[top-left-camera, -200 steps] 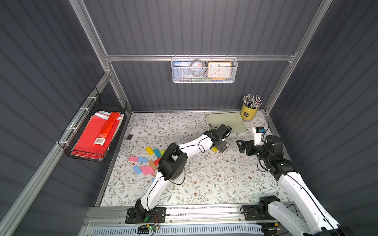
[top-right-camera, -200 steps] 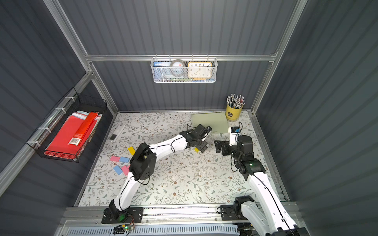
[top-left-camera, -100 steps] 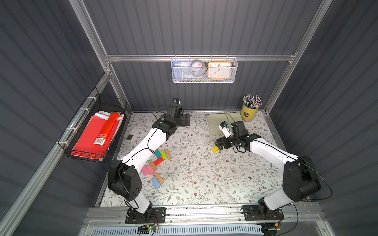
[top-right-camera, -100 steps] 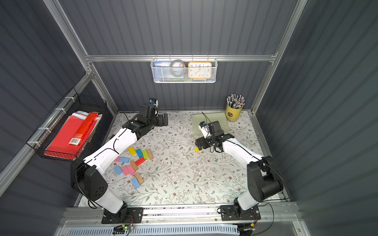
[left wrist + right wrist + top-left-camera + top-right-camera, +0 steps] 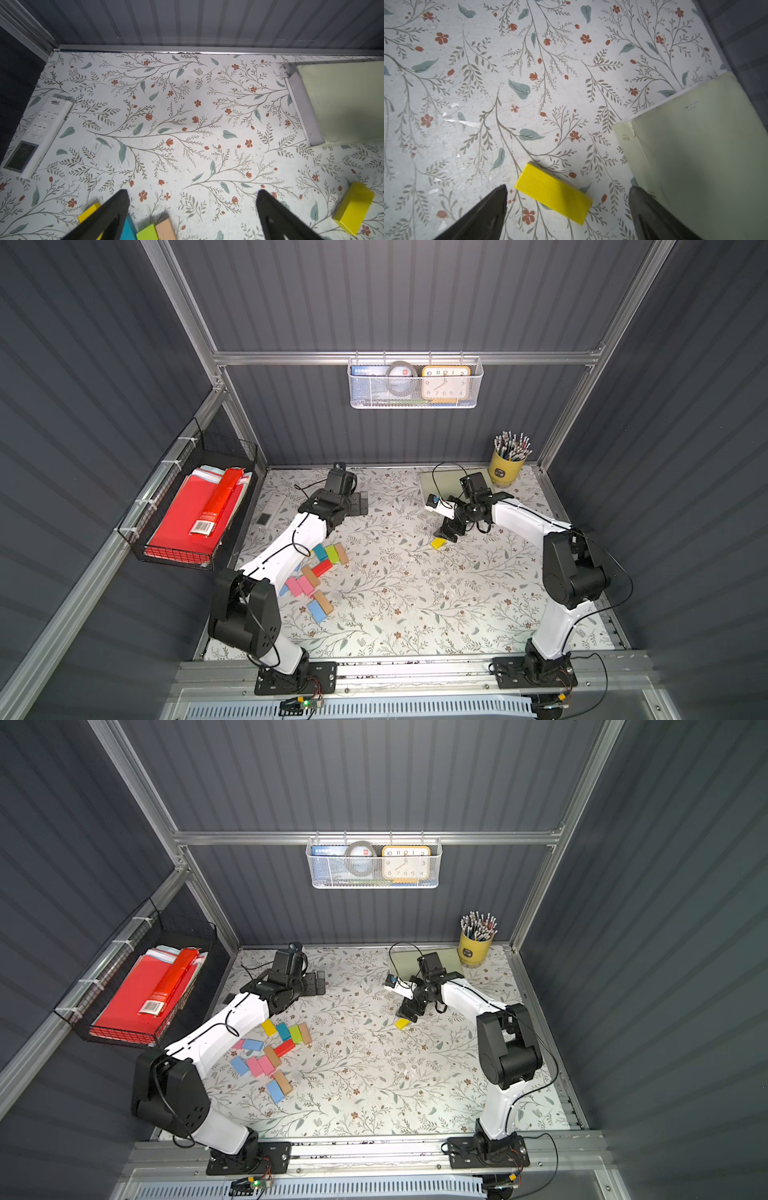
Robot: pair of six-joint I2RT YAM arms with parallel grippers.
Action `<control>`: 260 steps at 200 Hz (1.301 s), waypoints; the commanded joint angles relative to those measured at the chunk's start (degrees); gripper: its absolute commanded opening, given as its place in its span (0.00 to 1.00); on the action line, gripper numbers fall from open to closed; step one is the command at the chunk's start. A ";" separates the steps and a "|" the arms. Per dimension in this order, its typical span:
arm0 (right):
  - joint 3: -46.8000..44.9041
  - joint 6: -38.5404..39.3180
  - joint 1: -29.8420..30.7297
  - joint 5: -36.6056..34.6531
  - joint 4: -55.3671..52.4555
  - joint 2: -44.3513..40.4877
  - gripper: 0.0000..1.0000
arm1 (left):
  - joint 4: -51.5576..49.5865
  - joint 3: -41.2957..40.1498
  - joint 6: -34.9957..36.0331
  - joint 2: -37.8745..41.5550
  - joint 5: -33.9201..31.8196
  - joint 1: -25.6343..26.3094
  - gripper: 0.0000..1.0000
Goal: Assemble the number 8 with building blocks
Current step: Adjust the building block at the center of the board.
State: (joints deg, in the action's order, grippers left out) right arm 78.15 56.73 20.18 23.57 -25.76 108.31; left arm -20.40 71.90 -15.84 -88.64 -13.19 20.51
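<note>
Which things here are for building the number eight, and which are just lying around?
For the job: pile of coloured blocks; lone yellow block.
Lying about: remote control; pale green book; pencil cup; clock; red folders.

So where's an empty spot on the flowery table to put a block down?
The bare patch of the flowery table is between the pile of coloured wooden blocks and the lone yellow block, running forward to the front rail. It's crowded by that pile and in the back corner with the pale green book and yellow pencil cup.
</note>
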 commanded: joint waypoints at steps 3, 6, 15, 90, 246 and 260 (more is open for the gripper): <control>4.18 9.34 -0.37 3.00 -8.73 3.91 0.93 | 1.90 -1.66 -1.21 2.14 1.14 -0.87 1.00; 4.56 9.95 -0.40 3.12 -9.42 4.31 0.93 | 1.94 -1.71 -1.22 2.15 1.23 -0.91 0.99; 5.54 11.29 -0.54 3.69 -10.91 5.33 0.93 | 1.95 -1.97 -1.22 2.13 1.49 -1.08 0.99; 8.77 17.36 -0.76 4.35 -16.69 10.86 0.91 | 2.64 -2.83 -1.22 1.49 4.16 -2.03 1.00; 2.31 12.71 -1.03 1.83 -9.22 10.13 0.58 | 2.65 -2.81 -0.95 0.57 5.27 -2.50 0.99; 1.56 13.03 -1.57 1.63 -8.23 9.65 0.55 | 2.65 -2.81 -0.86 0.56 5.36 -2.50 0.99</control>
State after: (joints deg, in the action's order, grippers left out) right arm 81.38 70.06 19.35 25.74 -34.20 119.37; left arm -17.67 69.71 -16.40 -88.23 -8.54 18.52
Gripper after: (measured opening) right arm 0.570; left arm 0.994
